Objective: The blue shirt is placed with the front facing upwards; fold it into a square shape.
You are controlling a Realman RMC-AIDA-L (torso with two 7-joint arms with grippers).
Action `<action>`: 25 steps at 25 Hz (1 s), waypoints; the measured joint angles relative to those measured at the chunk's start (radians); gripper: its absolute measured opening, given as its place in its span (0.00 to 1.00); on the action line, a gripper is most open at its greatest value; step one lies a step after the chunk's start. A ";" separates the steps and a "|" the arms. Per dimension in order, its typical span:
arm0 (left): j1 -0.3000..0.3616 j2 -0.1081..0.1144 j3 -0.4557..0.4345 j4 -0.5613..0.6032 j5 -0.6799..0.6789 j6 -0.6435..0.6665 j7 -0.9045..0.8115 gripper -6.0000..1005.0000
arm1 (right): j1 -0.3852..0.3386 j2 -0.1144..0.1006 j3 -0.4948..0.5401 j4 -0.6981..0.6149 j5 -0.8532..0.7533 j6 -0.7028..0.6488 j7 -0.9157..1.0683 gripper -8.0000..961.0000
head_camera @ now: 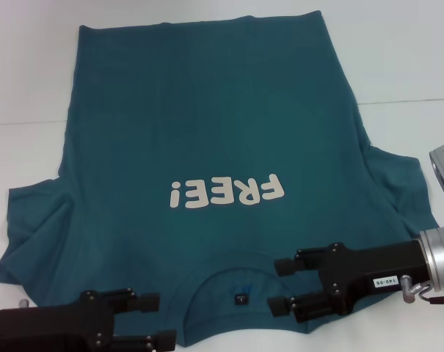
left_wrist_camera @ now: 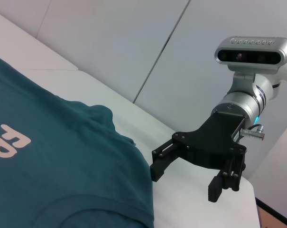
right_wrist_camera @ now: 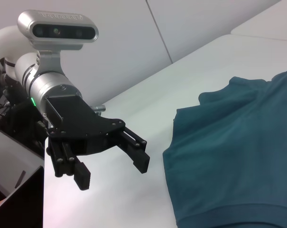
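Blue shirt [head_camera: 207, 132] lies flat on white tabletop [head_camera: 398, 59], front up, cream "FREE!" lettering [head_camera: 227, 193] showing, collar [head_camera: 240, 282] at the robot's edge, sleeves out to both sides. Left gripper [head_camera: 150, 319] hovers over the left shoulder, fingers spread. Right gripper [head_camera: 282, 286] sits just beside the collar w/ fingers spread, holding nothing.
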 joint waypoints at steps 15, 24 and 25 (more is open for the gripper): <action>-0.012 0.008 -0.018 0.004 -0.009 -0.009 -0.109 0.82 | -0.001 -0.003 0.015 -0.005 0.003 0.001 0.033 0.90; -0.097 0.062 -0.192 -0.019 -0.010 -0.106 -0.594 0.82 | 0.027 -0.048 0.073 -0.011 0.006 0.090 0.385 0.90; -0.100 0.066 -0.201 -0.023 -0.010 -0.126 -0.636 0.82 | 0.030 -0.056 0.075 -0.011 0.006 0.101 0.437 0.90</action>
